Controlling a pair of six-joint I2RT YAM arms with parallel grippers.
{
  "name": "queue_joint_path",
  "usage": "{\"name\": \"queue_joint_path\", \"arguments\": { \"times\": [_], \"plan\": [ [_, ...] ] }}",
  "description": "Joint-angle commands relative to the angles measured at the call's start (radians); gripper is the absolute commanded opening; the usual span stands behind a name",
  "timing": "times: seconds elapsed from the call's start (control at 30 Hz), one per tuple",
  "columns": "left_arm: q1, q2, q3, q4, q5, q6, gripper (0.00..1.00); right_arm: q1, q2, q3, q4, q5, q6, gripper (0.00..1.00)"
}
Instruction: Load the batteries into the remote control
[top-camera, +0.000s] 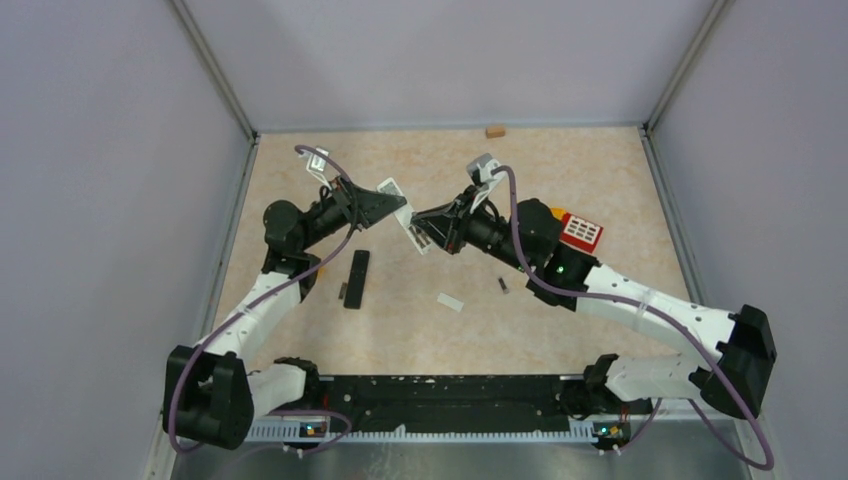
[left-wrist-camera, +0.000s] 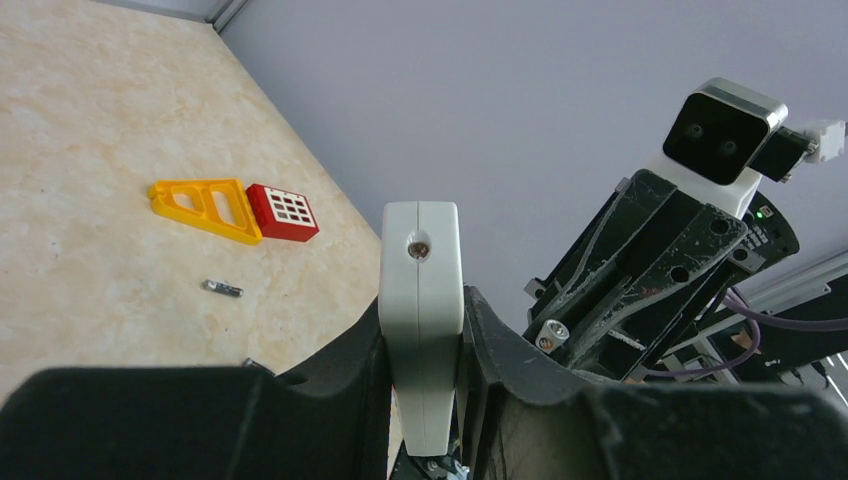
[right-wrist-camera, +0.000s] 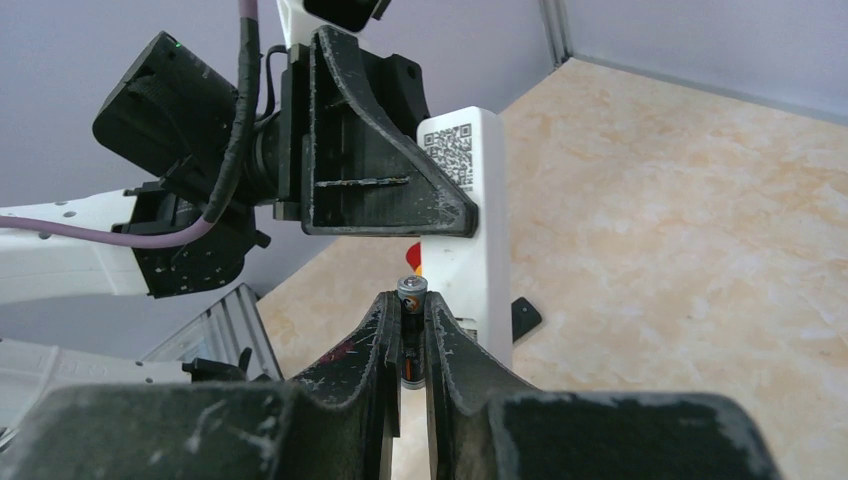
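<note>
So, the left gripper (left-wrist-camera: 424, 335) is clamping the white remote (left-wrist-camera: 420, 250) by its flat faces, lifted off the table (top-camera: 560, 160) around the middle. From the left wrist view, the remote is sticking straight up out of the narrowly set fingers, thin edge toward the camera. The right wrist view is showing a QR sticker on its face.

The right gripper (right-wrist-camera: 411, 310) is pinching a battery (right-wrist-camera: 411, 296), jaws nearly together, with its metal end poking out past the fingertips. It's hovering just right of the remote, really close to the face. I can't tell whether it's actually touching.

Down on the table, a second battery (top-camera: 503, 285) is lying loose, right of centre, just near of the right forearm. A black remote (top-camera: 356, 278) is lying left of centre, pointing near-to-far, with a small dark piece (top-camera: 341, 292) sitting just beside its left edge. A little white flat piece (top-camera: 450, 302) is lying between the black remote and the loose battery, a bit nearer to the arm bases.

A red and yellow toy (top-camera: 578, 232) is sitting on the right, partly tucked under the right arm. A small tan block (top-camera: 494, 130) is sitting at the far edge.
</note>
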Motion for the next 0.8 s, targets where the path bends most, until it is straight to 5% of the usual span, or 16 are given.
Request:
{"name": "queue_joint_path", "arguments": {
  "times": [0.0,0.77],
  "plan": [
    [-0.002,-0.045,0.037,0.027,-0.034,-0.041,0.0,0.035,0.013,0.066,0.066,0.014,-0.047,0.06],
    [-0.002,-0.049,0.106,0.009,0.002,-0.203,0.0,0.068,0.002,0.069,-0.048,0.051,-0.165,0.08]
  ]
}}
